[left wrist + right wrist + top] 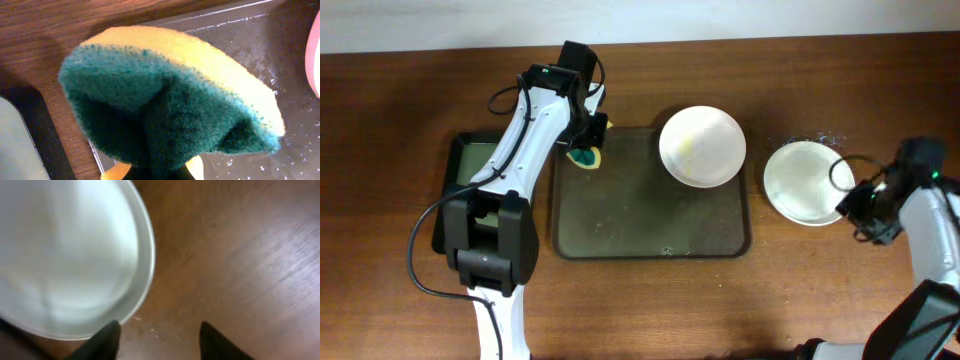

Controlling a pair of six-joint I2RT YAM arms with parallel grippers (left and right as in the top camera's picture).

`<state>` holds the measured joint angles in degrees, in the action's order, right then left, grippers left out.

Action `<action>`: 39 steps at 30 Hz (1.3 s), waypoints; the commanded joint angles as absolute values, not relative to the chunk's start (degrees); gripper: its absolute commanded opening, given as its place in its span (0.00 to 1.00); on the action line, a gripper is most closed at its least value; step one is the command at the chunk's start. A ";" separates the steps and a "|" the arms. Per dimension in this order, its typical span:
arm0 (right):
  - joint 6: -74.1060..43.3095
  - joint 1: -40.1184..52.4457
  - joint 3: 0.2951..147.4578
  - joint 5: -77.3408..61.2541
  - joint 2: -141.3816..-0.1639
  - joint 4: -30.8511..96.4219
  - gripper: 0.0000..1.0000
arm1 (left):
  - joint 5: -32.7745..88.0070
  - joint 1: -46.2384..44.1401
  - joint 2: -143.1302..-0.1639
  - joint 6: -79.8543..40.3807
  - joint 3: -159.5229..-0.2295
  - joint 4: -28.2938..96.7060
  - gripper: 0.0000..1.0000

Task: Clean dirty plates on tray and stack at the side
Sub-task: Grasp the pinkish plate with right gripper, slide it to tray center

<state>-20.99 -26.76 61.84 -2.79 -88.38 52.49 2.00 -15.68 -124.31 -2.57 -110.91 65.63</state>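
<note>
Left gripper (pixel 586 150) over the far-left corner of the tray (pixel 650 225), by the rim. It is clamped on a sponge (pixel 170 100), green scouring face and yellow backing, folded into a crease by the pinch. The fingers themselves are mostly hidden behind the sponge in the left wrist view. Wet droplets on the tray floor (pixel 280 65) beneath it.

Smeared plate (pixel 702 147) sits in the far-right part of the tray, overlapping the far rim, yellowish streak inside. It lies well apart from the sponge, across bare tray.

Second plate (pixel 807 182) is off the tray, on the table (pixel 650 310) just to its right. Right gripper (pixel 857 207) sits low beside the plate's outer edge. Jaws moderately spread, nothing between them but wood (pixel 160 340). One fingertip (pixel 107 337) is at the plate's rim (pixel 147 255); contact cannot be told. The other is over bare table.

Black tray (pixel 452 190) with green inside lies left of the main tray.
</note>
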 commanded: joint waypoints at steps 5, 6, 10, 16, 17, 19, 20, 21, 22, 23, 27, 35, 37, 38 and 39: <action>-17.89 -22.28 74.17 -6.76 -86.50 60.99 0.57 | 2.63 -15.70 -124.77 -2.11 -112.33 65.63 0.00; -16.05 -19.07 74.22 -10.61 -86.54 60.66 0.58 | 2.63 -15.70 -124.77 -2.11 -112.33 65.63 0.00; -16.10 -9.87 74.15 -10.96 -86.76 58.52 0.57 | 2.63 -15.70 -124.77 -2.11 -112.33 65.60 0.00; -21.67 0.10 73.28 -11.03 -95.13 52.10 0.52 | 2.63 -15.70 -124.77 -2.11 -112.33 65.17 0.00; -22.55 1.39 73.28 -10.96 -97.01 50.59 0.47 | 2.63 -15.70 -124.77 -2.11 -112.33 65.17 0.00; -24.67 4.38 73.28 -10.66 -101.82 47.27 0.43 | 2.63 -15.70 -124.77 -2.11 -112.33 65.17 0.00; -27.07 5.56 73.28 -9.56 -104.12 45.43 0.42 | 2.63 -15.70 -124.77 -2.11 -112.33 65.17 0.00; -29.17 6.33 73.28 -9.21 -105.91 43.62 0.42 | 2.63 -15.70 -124.77 -2.11 -112.33 65.17 0.00; -30.79 6.85 73.28 -9.28 -107.44 42.04 0.42 | 2.63 -15.70 -124.77 -2.11 -112.33 65.19 0.00; -31.00 7.66 73.28 -9.23 -108.95 40.80 0.40 | 2.61 -15.70 -124.77 -2.11 -112.33 65.21 0.00; -31.22 10.33 72.86 -6.59 -111.09 41.71 0.33 | 2.61 -15.70 -124.77 -2.09 -112.33 65.21 0.00; -32.45 15.81 71.57 -7.81 -111.70 43.03 0.25 | 2.61 -15.70 -124.77 -2.09 -112.33 65.23 0.00; -32.45 16.75 71.57 -13.45 -111.61 45.54 0.25 | 2.63 -15.70 -124.77 -2.09 -112.33 65.28 0.00; -32.42 17.08 71.57 -15.29 -111.59 46.52 0.25 | 2.63 -15.70 -124.77 -2.11 -112.33 65.32 0.00; -32.29 17.82 71.57 -17.41 -111.48 47.94 0.25 | 2.63 -15.70 -124.77 -2.09 -112.33 65.30 0.00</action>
<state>-32.38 16.32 72.03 -11.05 -110.87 46.11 2.00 -15.68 -124.31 -2.57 -110.91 65.34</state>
